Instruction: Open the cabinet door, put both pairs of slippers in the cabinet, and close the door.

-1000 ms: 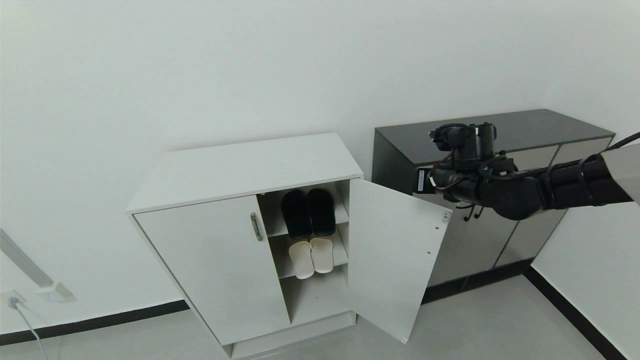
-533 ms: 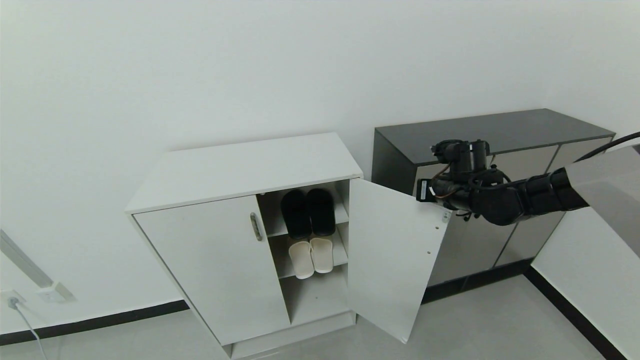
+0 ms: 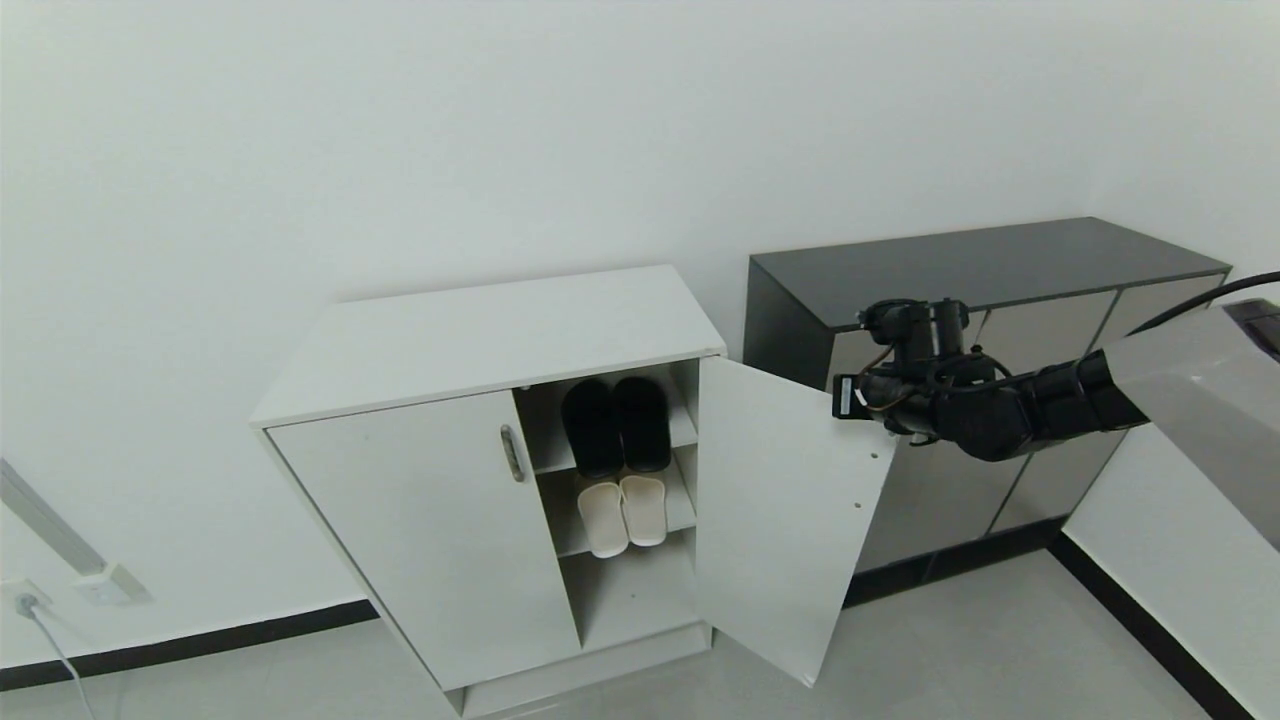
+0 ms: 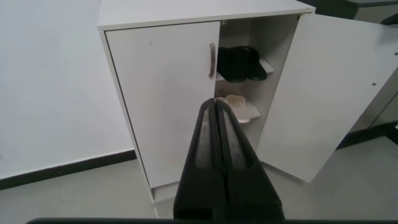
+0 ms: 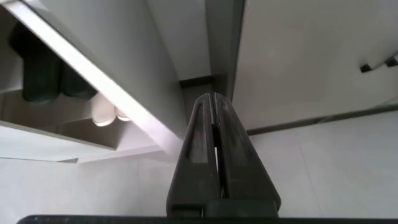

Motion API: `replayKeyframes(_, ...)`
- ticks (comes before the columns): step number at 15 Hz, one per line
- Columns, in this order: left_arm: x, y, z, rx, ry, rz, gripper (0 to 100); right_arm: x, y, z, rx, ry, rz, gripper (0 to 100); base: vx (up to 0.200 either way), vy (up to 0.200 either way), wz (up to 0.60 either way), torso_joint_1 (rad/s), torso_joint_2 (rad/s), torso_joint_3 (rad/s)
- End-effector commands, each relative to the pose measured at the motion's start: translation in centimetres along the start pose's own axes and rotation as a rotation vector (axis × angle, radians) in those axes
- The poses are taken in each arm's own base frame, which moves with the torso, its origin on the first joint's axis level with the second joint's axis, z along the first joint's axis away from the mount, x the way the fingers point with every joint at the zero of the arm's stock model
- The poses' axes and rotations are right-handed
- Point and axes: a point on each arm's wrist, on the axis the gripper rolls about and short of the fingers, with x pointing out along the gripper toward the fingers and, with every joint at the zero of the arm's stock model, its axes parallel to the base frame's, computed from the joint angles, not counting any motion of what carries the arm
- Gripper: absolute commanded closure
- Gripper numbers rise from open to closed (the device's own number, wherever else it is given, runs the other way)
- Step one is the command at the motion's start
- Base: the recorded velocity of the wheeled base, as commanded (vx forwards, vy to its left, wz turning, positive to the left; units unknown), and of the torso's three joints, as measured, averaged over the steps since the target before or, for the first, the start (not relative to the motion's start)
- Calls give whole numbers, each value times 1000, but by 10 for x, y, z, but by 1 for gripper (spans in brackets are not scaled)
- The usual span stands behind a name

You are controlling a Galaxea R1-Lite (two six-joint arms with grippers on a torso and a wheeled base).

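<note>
The white cabinet [image 3: 480, 340] stands against the wall with its left door closed and its right door [image 3: 780, 500] swung open. Inside, black slippers [image 3: 617, 425] lie on the top shelf and white slippers [image 3: 622, 512] on the shelf below. My right gripper [image 3: 858, 398] hangs at the open door's upper outer corner, on its outside. In the right wrist view this gripper [image 5: 214, 98] is shut and empty, beside the door's upright edge [image 5: 106, 81]. My left gripper [image 4: 216, 102] is shut and empty, held back in front of the cabinet, facing the left door's handle [image 4: 211, 60].
A dark grey sideboard [image 3: 980, 260] stands right behind the open door, close to my right arm. A white wall [image 3: 1180, 560] closes the right side. A socket with a cable [image 3: 25, 600] sits low at the left. Bare floor lies before the cabinet.
My right arm has dropped lower and drawn in to the upper outer corner of the open door. The door and slippers have not moved.
</note>
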Motion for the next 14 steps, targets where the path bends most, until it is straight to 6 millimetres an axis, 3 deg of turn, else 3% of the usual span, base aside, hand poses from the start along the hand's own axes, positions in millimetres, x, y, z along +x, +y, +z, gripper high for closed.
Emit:
replayKeyframes(1, 0, 0, 0, -1, 0, 0, 100, -9, 9, 0, -9, 2, 18, 100, 0, 0, 0, 0, 0, 0)
replayKeyframes(5, 0, 0, 0, -1, 2, 0, 100, -33, 35, -7, -34, 26, 80, 100, 0, 0, 0, 0, 0, 0)
replayKeyframes(12, 0, 0, 0, -1, 0, 0, 100, -83, 104, -35, -103, 91, 253, 100, 0, 0, 0, 0, 0, 0)
replayKeyframes(14, 0, 0, 0, -1, -1, 2, 100, -93, 114, -34, -111, 80, 283, 100, 0, 0, 0, 0, 0, 0)
